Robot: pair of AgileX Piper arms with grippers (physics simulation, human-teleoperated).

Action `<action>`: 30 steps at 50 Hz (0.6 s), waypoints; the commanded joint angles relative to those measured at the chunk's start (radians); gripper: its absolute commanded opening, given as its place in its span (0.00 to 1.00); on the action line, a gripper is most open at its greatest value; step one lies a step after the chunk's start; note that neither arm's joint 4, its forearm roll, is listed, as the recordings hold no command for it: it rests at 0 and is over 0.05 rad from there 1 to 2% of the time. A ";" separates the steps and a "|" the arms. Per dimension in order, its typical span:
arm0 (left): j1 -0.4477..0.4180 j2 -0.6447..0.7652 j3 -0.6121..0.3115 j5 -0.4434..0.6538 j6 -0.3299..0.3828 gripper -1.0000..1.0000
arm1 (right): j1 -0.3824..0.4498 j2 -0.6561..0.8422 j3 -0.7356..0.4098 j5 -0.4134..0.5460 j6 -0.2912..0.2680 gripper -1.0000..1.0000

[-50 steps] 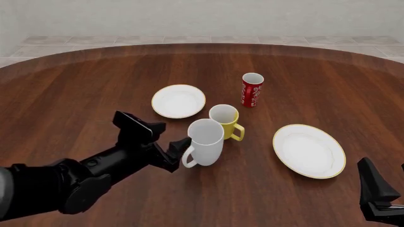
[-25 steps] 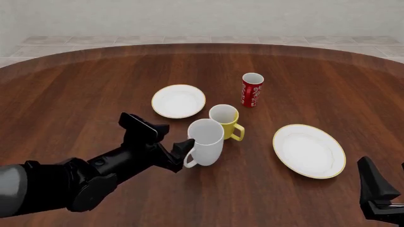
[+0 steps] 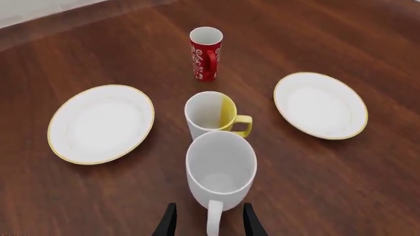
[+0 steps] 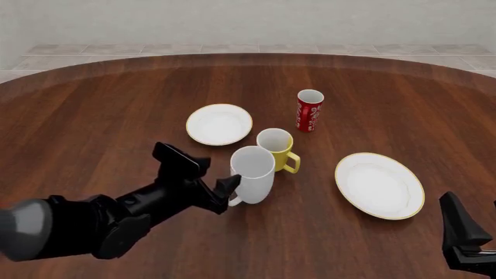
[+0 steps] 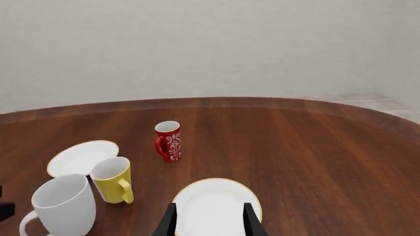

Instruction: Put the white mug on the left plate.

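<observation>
Over the last sec the left gripper point(image 4: 220, 195) crept fwd, fingers spread either side of the white mug point(image 4: 252, 174) handle, nothing pinched yet, mug on table just beside yellow mug point(image 4: 276, 147), left plate point(image 4: 219, 124) bare; grasp looked imminent.

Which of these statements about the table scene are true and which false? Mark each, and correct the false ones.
1. The white mug stands upright on the table. True.
2. The white mug is already on the left plate. False: it stands on bare wood, nearer the camera than that plate.
3. The left gripper's fingers straddle the mug's handle. True.
4. The yellow mug lies on its side. False: it is upright.
5. The red cup sits on the larger plate. False: it stands on the table.
</observation>
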 commanded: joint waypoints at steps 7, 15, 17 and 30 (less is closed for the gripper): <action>-0.003 0.044 -0.002 -0.023 -0.004 1.00 | -0.003 -0.041 0.004 0.035 0.003 1.00; -0.007 0.059 -0.008 -0.029 -0.008 1.00 | -0.004 -0.043 0.006 0.035 0.002 1.00; -0.009 0.064 -0.008 -0.032 -0.009 1.00 | -0.004 -0.040 0.006 0.033 0.001 1.00; -0.014 0.085 -0.004 -0.048 -0.017 1.00 | -0.005 0.029 0.002 -0.032 0.003 1.00</action>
